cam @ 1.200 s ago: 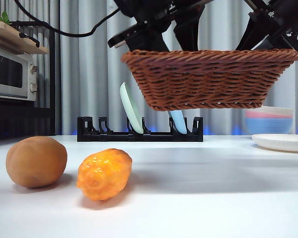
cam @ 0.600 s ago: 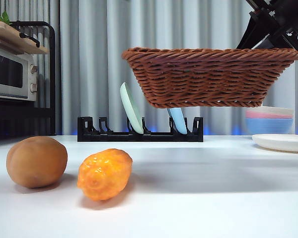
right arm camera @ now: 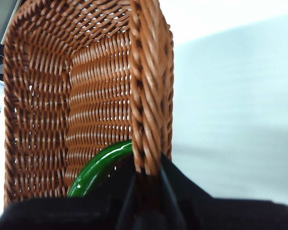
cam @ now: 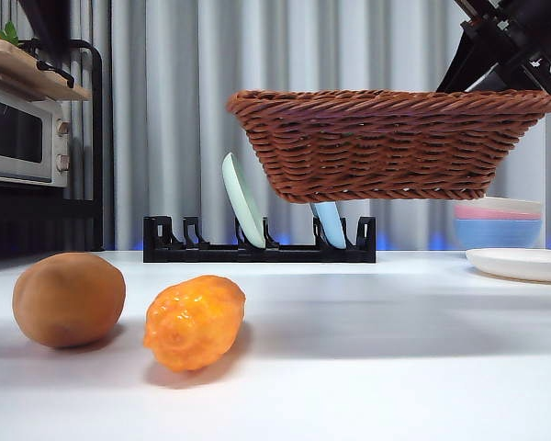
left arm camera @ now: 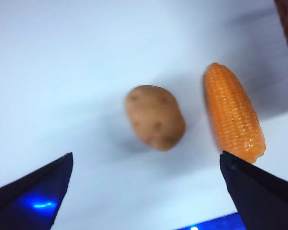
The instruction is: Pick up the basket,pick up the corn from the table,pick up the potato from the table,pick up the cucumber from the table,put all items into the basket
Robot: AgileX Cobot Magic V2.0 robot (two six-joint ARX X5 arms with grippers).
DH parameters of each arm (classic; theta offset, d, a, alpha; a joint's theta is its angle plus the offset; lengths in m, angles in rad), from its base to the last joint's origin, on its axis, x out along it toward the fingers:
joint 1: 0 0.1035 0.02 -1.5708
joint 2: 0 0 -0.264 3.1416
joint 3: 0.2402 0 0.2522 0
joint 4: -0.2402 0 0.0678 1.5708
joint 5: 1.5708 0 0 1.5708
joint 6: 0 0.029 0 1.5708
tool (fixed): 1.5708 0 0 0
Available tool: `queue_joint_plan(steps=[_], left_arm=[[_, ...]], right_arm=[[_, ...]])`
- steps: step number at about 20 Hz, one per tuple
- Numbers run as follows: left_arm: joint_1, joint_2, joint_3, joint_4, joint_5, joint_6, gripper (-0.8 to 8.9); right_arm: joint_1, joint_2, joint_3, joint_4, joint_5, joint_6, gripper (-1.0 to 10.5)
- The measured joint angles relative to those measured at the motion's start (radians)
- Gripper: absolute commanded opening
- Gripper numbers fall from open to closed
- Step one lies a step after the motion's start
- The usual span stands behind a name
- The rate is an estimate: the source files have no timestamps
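White surface point(cam: 395, 367) carries potato point(left arm camera: 155, 117) and corn point(left arm camera: 234, 111) side by side. Right tool point(right arm camera: 146, 179) clamps basket point(cam: 392, 144) rim aloft, cucumber point(right arm camera: 99, 167) inside. Left tool point(left arm camera: 144, 187) spread above; I'd centre on one before descending.

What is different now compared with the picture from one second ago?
The dark arm that hung over the basket has moved to the top left of the front view; the left gripper now hovers open above the potato and corn. The right gripper keeps the basket raised by its rim, cucumber inside. Potato and corn have not moved.
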Motion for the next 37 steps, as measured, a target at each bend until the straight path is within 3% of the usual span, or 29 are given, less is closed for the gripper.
queue_joint_plan(steps=[3,5,8,16,18,21,25,28,32,35,37], left_arm=[[0.022,0.035,-0.180,0.247,0.099,-0.015,5.34],[0.057,0.077,-0.219,0.349,0.113,-0.016,5.34],[0.113,0.140,-0.218,0.410,0.116,-0.016,5.34],[0.334,0.333,-0.218,0.525,0.330,0.051,5.33],[0.352,0.372,-0.218,0.549,0.384,0.075,4.71],[0.352,0.409,-0.218,0.554,0.404,0.108,-0.27],[0.352,0.397,-0.218,0.548,0.386,0.132,-0.08],[0.331,0.279,-0.219,0.492,0.419,0.140,-0.07],[0.212,-0.024,-0.218,0.627,0.617,0.119,-0.07],[0.129,-0.130,-0.199,0.845,0.543,0.058,-0.07],[0.125,-0.097,-0.131,0.861,0.477,0.049,-0.07]], right_arm=[[0.000,0.000,0.000,0.000,0.000,-0.001,-0.1],[0.000,0.000,0.000,0.000,0.000,-0.008,-0.1],[0.000,0.000,0.000,0.000,-0.002,-0.011,-0.1],[0.000,0.000,0.000,0.000,-0.003,-0.011,-0.1],[0.000,0.000,0.000,0.000,-0.003,-0.011,-0.1],[0.000,0.000,0.000,0.000,-0.002,-0.011,-0.1],[0.000,0.000,0.000,0.000,0.000,-0.011,-0.1],[0.000,0.000,0.000,0.000,0.000,-0.011,-0.1],[0.003,0.000,0.000,0.000,0.000,-0.019,-0.1],[0.022,0.000,0.000,0.000,0.001,-0.019,-0.1],[0.037,0.000,0.000,-0.001,0.000,-0.019,-0.1]])
